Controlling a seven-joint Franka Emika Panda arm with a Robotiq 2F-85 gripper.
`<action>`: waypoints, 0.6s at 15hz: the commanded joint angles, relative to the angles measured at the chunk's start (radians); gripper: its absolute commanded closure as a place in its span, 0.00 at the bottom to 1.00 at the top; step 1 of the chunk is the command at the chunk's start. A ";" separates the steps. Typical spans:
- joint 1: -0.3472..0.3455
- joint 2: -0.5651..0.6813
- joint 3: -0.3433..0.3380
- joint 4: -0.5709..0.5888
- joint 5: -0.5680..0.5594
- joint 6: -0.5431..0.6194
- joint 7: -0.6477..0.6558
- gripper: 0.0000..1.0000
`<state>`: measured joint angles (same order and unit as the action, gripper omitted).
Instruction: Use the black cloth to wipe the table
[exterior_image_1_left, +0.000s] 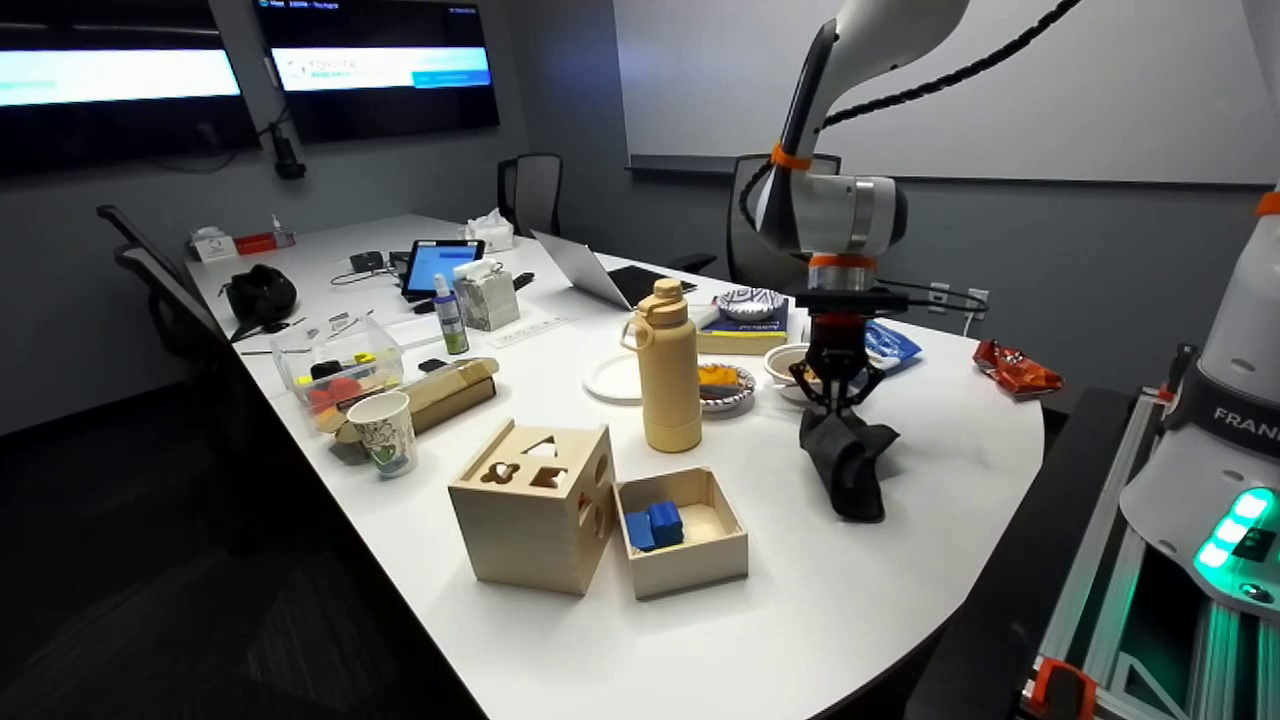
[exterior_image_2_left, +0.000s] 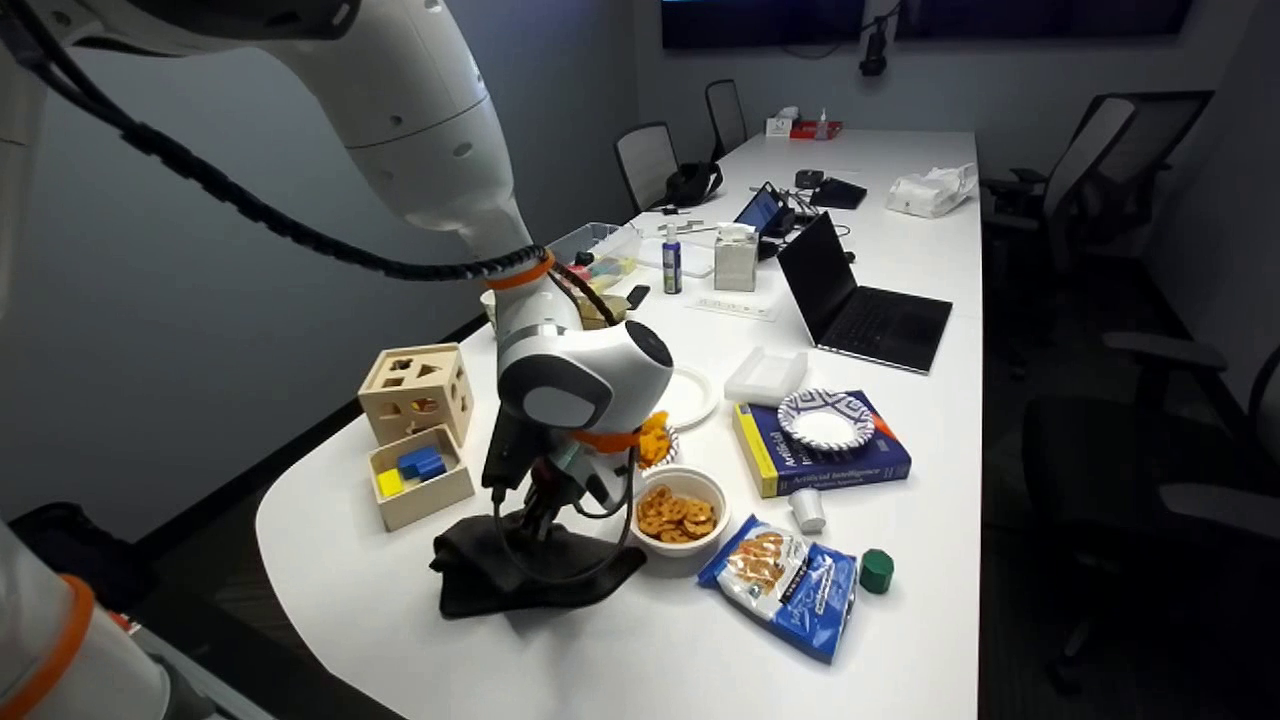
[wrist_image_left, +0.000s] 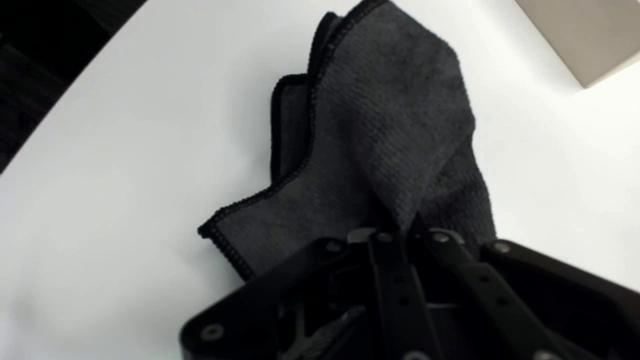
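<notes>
The black cloth (exterior_image_1_left: 848, 468) hangs bunched from my gripper (exterior_image_1_left: 838, 408) over the white table (exterior_image_1_left: 780, 640). In an exterior view the cloth (exterior_image_2_left: 500, 578) spreads out under the gripper (exterior_image_2_left: 538, 528), with its lower part at the table surface. In the wrist view the cloth (wrist_image_left: 370, 125) shows a dark stitched edge and folds that run up between the fingertips. The gripper (wrist_image_left: 407, 234) is shut on a pinched fold of it there. The fold between the fingertips is partly hidden. Whether the whole cloth touches the table (wrist_image_left: 150, 150), I cannot tell.
A bowl of pretzels (exterior_image_2_left: 676, 508) stands close beside the gripper, with a blue snack bag (exterior_image_2_left: 785, 585) nearby. A tan bottle (exterior_image_1_left: 670, 370), a wooden tray with blue blocks (exterior_image_1_left: 735, 555) and a wooden shape box (exterior_image_1_left: 530, 540) stand on the table. A red bag (exterior_image_1_left: 1015, 370) lies near the edge.
</notes>
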<state>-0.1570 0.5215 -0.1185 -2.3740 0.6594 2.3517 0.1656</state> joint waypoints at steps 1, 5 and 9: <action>-0.037 -0.093 -0.036 -0.116 0.018 0.037 0.004 0.98; -0.101 -0.137 -0.080 -0.170 0.084 0.108 -0.012 0.98; -0.178 -0.155 -0.089 -0.155 0.227 0.125 -0.065 0.98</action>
<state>-0.2906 0.4196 -0.2100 -2.5071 0.7863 2.4556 0.1443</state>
